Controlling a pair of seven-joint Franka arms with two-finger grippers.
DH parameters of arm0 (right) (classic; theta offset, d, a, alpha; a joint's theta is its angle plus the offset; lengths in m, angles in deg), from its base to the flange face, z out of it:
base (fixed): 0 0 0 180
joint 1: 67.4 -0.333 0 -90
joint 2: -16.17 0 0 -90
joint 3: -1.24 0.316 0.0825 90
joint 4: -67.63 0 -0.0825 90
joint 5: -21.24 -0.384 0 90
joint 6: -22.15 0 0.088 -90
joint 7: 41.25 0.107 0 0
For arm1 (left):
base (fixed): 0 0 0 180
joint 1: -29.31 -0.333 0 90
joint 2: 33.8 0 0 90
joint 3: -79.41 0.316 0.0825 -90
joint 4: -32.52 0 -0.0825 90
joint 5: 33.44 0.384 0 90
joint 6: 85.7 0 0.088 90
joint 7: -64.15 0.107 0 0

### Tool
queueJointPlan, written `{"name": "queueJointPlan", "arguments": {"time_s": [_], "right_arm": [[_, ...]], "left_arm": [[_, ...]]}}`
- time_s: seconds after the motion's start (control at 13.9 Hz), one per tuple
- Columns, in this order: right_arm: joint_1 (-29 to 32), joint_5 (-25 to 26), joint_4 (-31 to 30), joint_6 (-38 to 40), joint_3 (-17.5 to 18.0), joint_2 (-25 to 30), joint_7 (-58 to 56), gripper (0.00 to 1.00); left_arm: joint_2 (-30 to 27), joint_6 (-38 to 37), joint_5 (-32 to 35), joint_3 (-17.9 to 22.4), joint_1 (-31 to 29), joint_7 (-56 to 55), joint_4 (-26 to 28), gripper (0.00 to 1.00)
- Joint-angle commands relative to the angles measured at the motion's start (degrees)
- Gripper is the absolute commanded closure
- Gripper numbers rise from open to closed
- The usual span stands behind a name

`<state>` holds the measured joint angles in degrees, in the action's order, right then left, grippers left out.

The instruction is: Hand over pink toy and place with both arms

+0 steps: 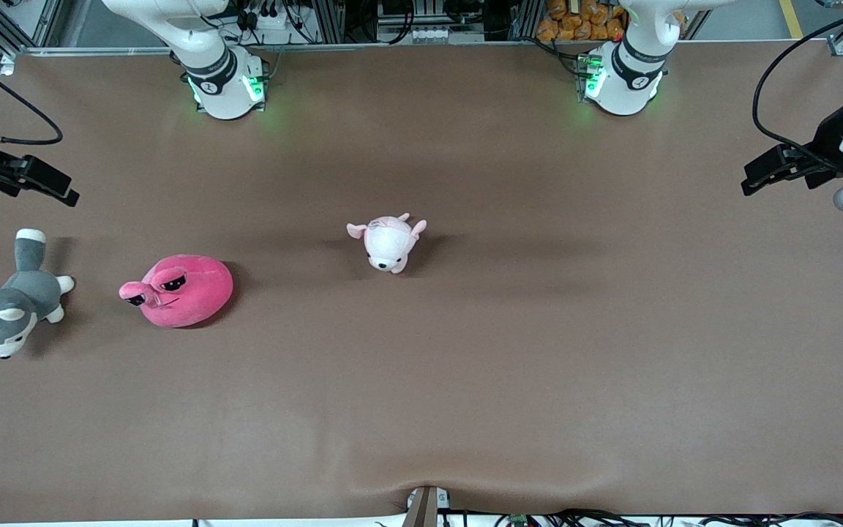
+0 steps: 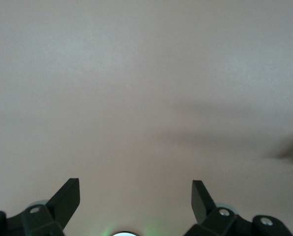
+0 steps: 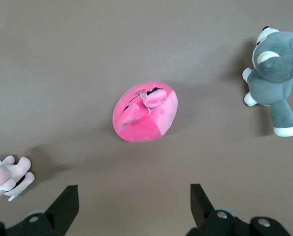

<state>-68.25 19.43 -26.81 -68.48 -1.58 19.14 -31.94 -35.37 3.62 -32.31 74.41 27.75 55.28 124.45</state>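
Both arms are glossy white with black joint bands; the right arm (image 1: 216, 69) and left arm (image 1: 630, 69) glow green at their bases. Black grippers have wedge-shaped fingers (image 3: 65, 206) and silver screws.

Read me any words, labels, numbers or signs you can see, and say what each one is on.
No text can be read.
Right arm's base band: a small mark, too small to read.
Left arm's base band: the same, unreadable.
Pink toy, puppy plush, husky plush: no lettering visible.

Robotics lab — aluminium framing (image 1: 334, 18), cables (image 1: 780, 88), brown-covered table (image 1: 465, 380).
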Motion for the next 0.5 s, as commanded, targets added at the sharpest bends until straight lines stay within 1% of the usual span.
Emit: {"name": "queueJointPlan", "arguments": {"time_s": [0.0, 0.14, 0.43], "right_arm": [[-0.82, 0.14, 0.48, 2.03, -0.34, 0.28, -2.17, 0.0], [-0.82, 0.23, 0.57, 2.92, -0.34, 0.28, -4.12, 0.0], [-0.82, 0.41, 0.57, 3.88, -0.34, 0.46, -4.21, 0.0]], "left_arm": [[1.31, -1.34, 1.07, -0.1, 0.07, 1.22, -2.46, 0.0], [1.31, -1.34, 1.07, -0.1, -0.02, 1.22, -2.46, 0.0], [1.31, -1.34, 1.07, -0.02, -0.02, 1.13, -2.46, 0.0]]}}
